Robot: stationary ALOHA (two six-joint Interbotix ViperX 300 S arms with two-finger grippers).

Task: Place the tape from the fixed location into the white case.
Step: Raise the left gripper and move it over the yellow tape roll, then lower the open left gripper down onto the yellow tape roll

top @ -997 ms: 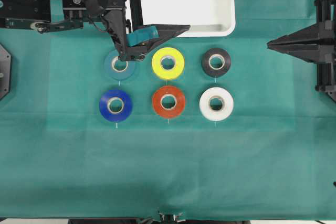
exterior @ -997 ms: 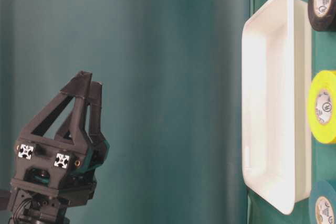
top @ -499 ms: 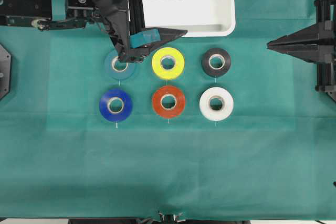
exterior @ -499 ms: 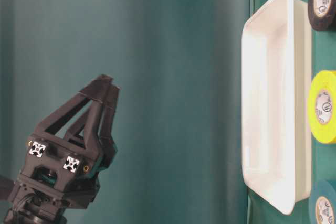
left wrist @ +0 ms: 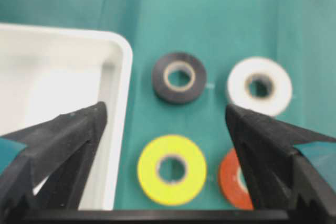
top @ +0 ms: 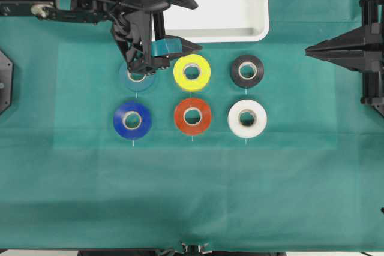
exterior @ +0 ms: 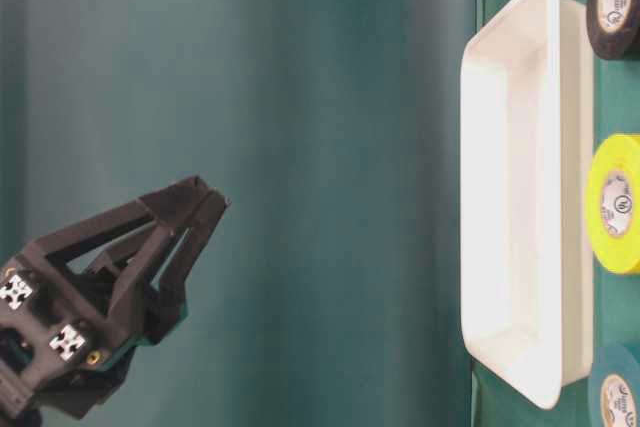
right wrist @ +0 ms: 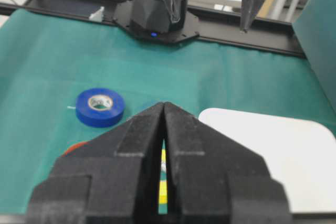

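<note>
Nearest the front edge of the green cloth (top: 192, 196) lies a row of three rolls: a dark blue roll (top: 132, 120), an orange-red roll (top: 192, 116) and a white roll (top: 247, 118), each lying flat and well apart from its neighbours. Behind them sits a second row: a teal roll (top: 129, 78) partly covered by the arm above it, then the tape (top: 192, 72), bright yellow with a pale core, flat on the cloth in the middle of that row, and a black roll (top: 246, 71) on the right. Nothing touches the tape.

Above the teal roll and the near left corner of the white case (top: 240, 22) hangs the left gripper (top: 180, 19), its two fingers spread wide with nothing between them. From its own camera one finger (left wrist: 58, 145) lies over the case's rim and the other finger (left wrist: 273, 150) stands over the orange-red roll, with the tape showing in the gap between.

Over at the right edge, the right gripper (top: 309, 51) points inward, level, its fingers pressed together, holding nothing, well away from every roll.

Farthest back, the white case rests on the cloth just behind the tape, its floor bare where it can be seen.
</note>
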